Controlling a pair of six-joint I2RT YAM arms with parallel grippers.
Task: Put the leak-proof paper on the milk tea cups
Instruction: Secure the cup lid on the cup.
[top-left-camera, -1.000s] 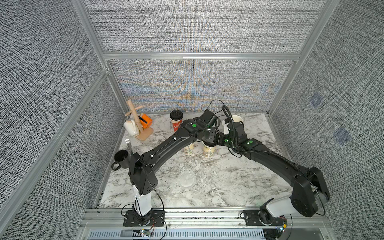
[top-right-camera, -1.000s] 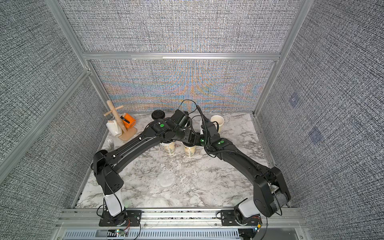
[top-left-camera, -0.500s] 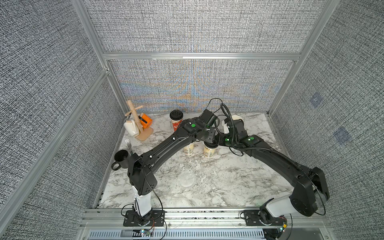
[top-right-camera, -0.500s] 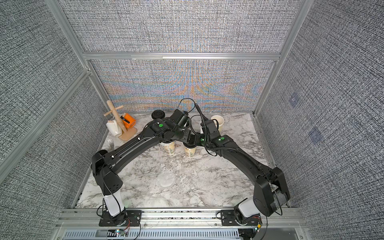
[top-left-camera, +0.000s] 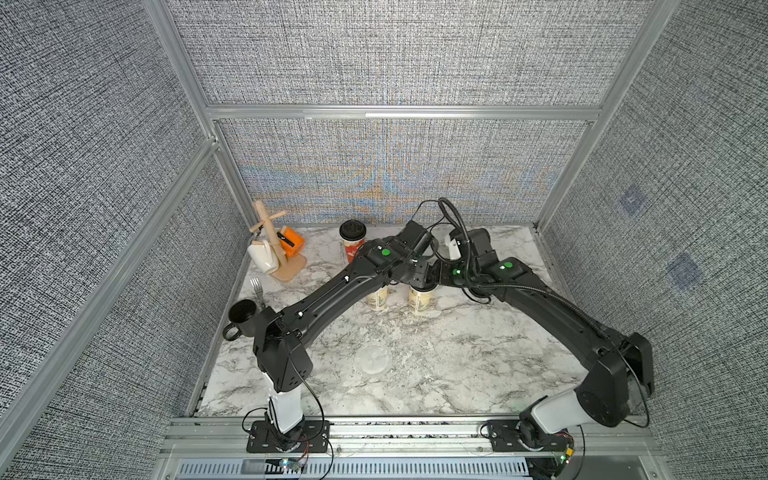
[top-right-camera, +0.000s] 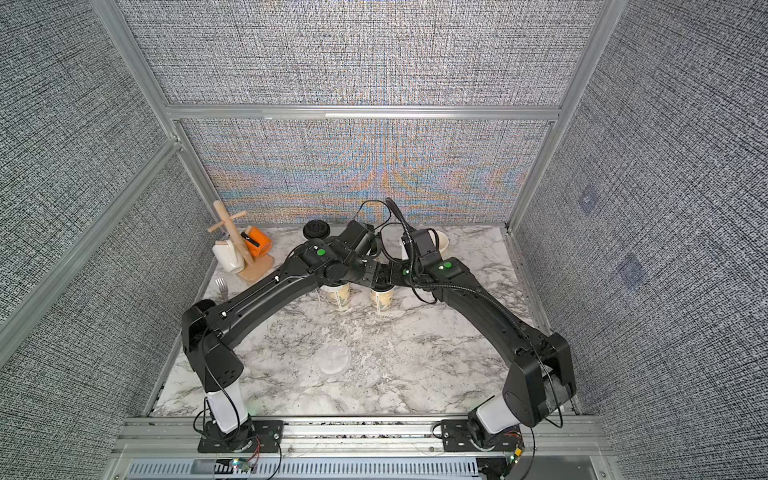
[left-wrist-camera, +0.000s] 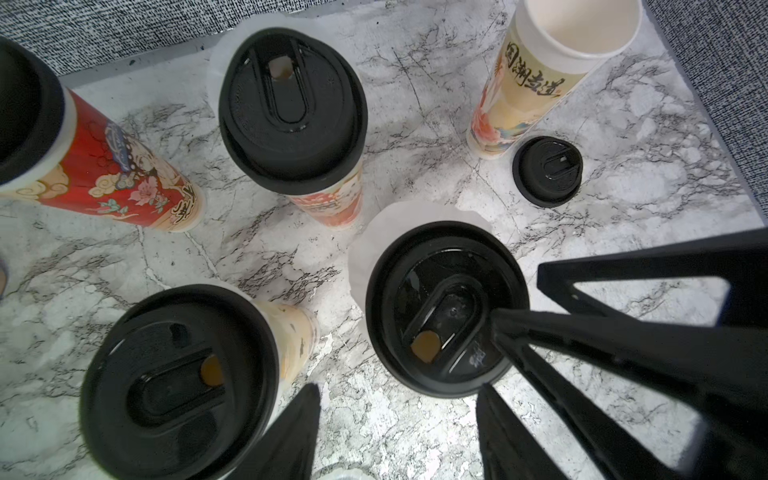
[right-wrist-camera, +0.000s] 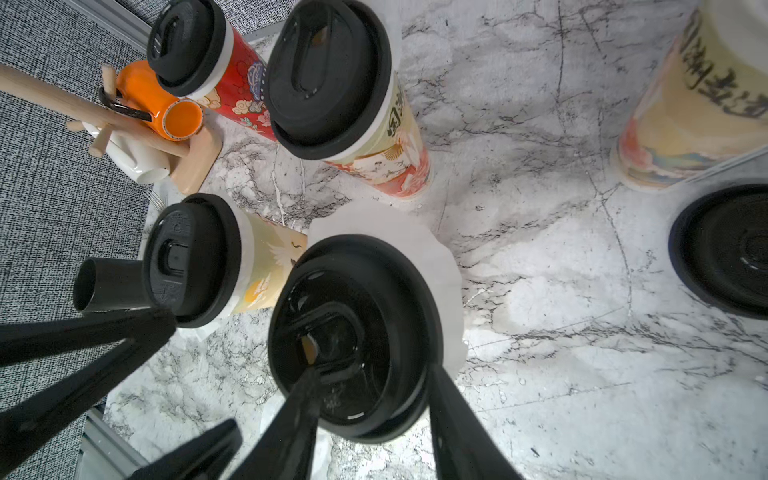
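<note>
Near edge: one thin translucent round film disc loose on marble tabletop; mid-table, right gripper jaws parted astride black-lidded beige paper cup, seemingly letting go, left gripper wide, empty; far: lidless beige paper cup likely next, needing that disc fetched.

Nearest lid has paper poking out under it, and the right gripper's fingers are parted astride the lid. I see three more lidded cups, plus an open cup just beside a loose lid; my left gripper's spread, empty.
</note>
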